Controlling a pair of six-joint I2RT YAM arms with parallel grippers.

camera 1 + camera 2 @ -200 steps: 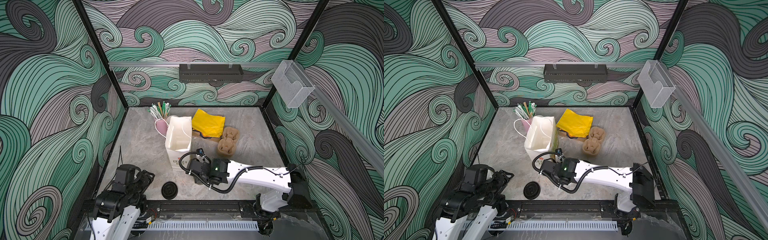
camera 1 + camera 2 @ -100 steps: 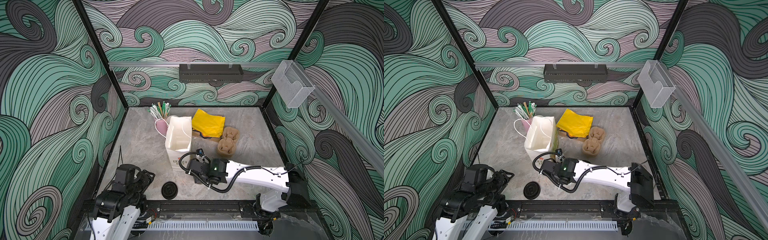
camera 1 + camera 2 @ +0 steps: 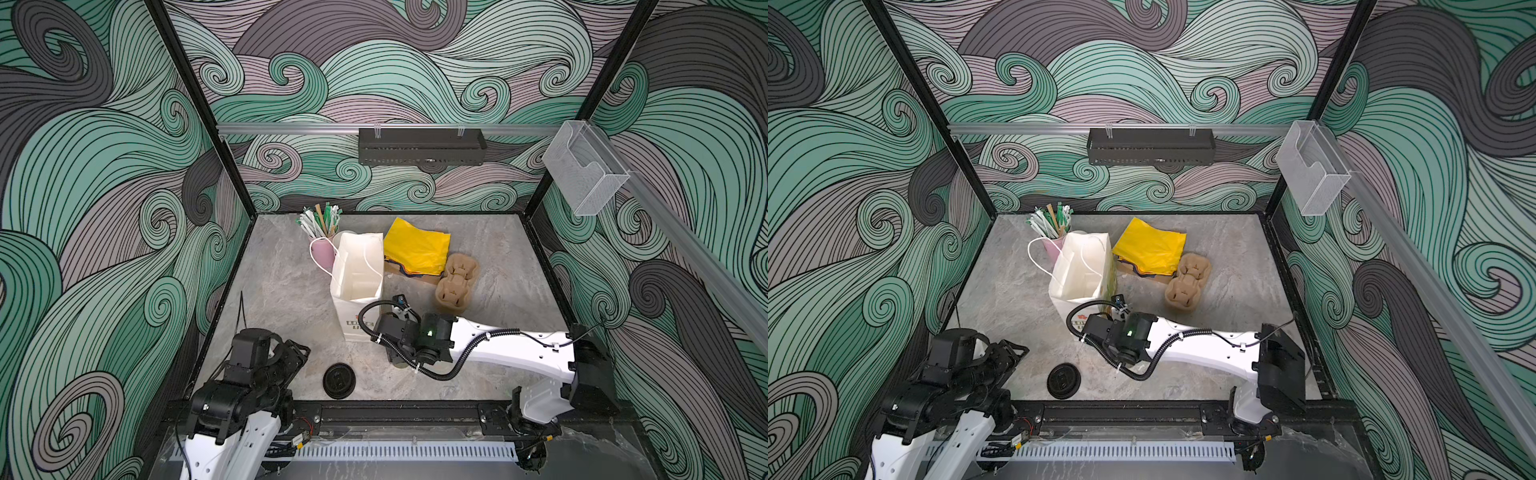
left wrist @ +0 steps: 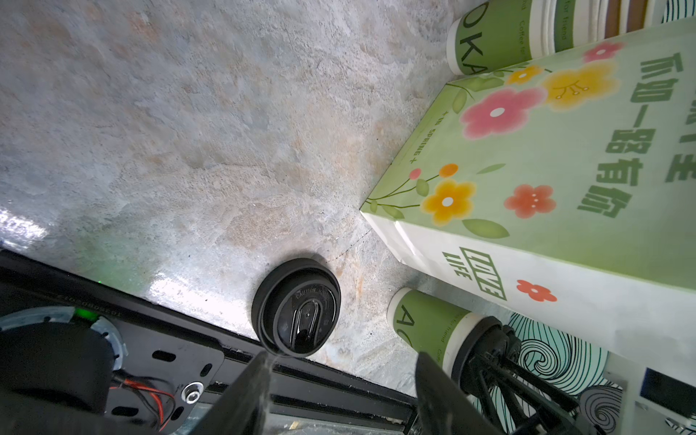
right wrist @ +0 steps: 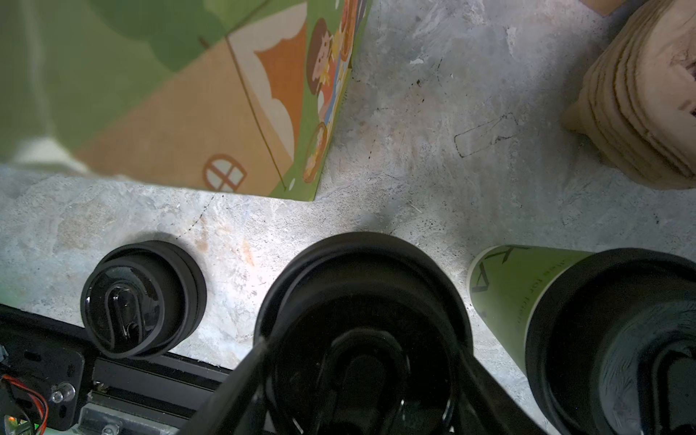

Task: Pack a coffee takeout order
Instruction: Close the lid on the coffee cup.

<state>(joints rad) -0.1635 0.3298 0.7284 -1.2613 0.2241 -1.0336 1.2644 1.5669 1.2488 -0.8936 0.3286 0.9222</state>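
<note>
Both yr grippers show: R gripper (image 5: 361, 348) jaws pinch a lid (image 5: 361, 271); L gripper (image 4: 342, 357) jaws spread, empty, near loose lid (image 4: 296, 307).

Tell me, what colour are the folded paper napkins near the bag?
Bright yellow. The folded paper napkins show best in a top view.

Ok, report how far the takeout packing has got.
Done: one green cup is capped. In hand: the right gripper straddles another black lid; grip unclear. To do: the bag looks empty, yellow napkins and carrier lie untouched; the left gripper is open, empty.
</note>
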